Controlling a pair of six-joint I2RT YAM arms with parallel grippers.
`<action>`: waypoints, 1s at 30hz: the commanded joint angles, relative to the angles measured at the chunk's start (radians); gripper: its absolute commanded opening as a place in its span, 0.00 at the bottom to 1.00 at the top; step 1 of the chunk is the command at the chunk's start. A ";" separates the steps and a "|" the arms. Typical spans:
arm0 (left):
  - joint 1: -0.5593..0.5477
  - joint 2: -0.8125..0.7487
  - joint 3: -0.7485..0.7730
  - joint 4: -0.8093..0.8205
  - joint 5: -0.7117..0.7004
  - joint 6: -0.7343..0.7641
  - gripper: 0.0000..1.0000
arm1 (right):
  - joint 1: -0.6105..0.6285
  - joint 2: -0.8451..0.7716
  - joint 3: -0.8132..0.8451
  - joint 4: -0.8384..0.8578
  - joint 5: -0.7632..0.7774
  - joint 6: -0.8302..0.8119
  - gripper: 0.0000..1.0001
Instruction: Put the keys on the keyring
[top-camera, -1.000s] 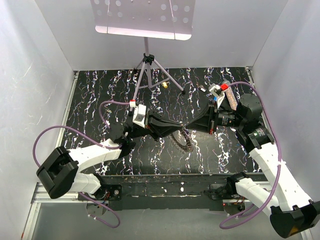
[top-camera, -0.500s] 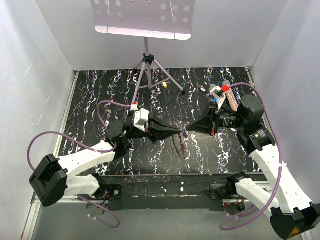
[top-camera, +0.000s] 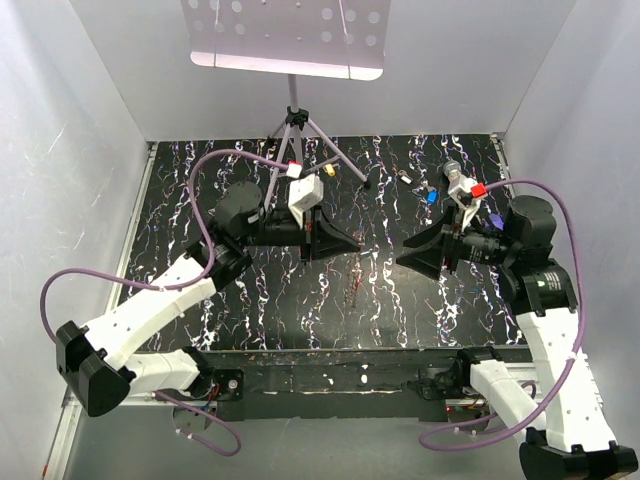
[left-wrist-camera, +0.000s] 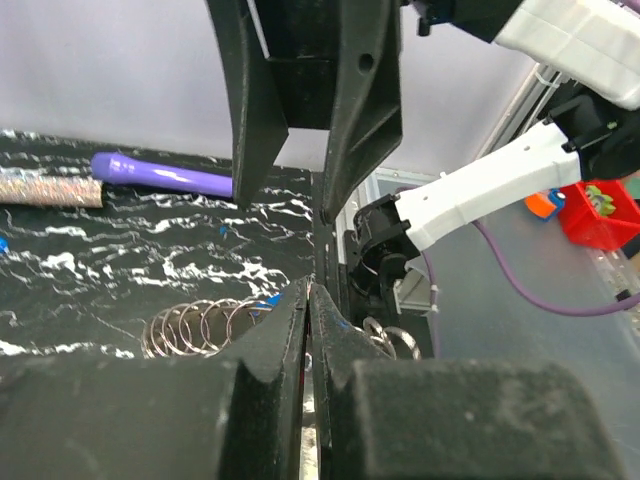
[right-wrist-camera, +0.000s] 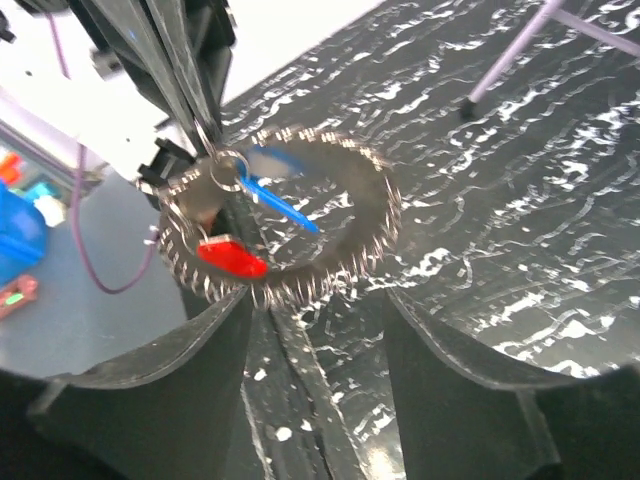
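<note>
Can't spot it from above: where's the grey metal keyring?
Right wrist view, centre: the jagged grey metal keyring hangs from the left gripper's shut jaws.

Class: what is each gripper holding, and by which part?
The left gripper pinches the keyring by its upper rim; the right gripper, open, holds nothing.

no text, label, brand, number or sign can be read in any of the views.
</note>
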 joint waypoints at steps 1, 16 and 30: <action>0.006 0.060 0.153 -0.429 -0.008 -0.011 0.00 | -0.057 -0.035 0.080 -0.252 0.024 -0.263 0.64; 0.043 0.143 0.285 -0.737 -0.336 -0.022 0.00 | -0.229 -0.136 0.008 -0.406 0.038 -0.357 0.73; 0.541 0.054 0.167 -0.666 -0.470 -0.034 0.00 | -0.344 -0.270 -0.147 -0.320 -0.011 -0.311 0.73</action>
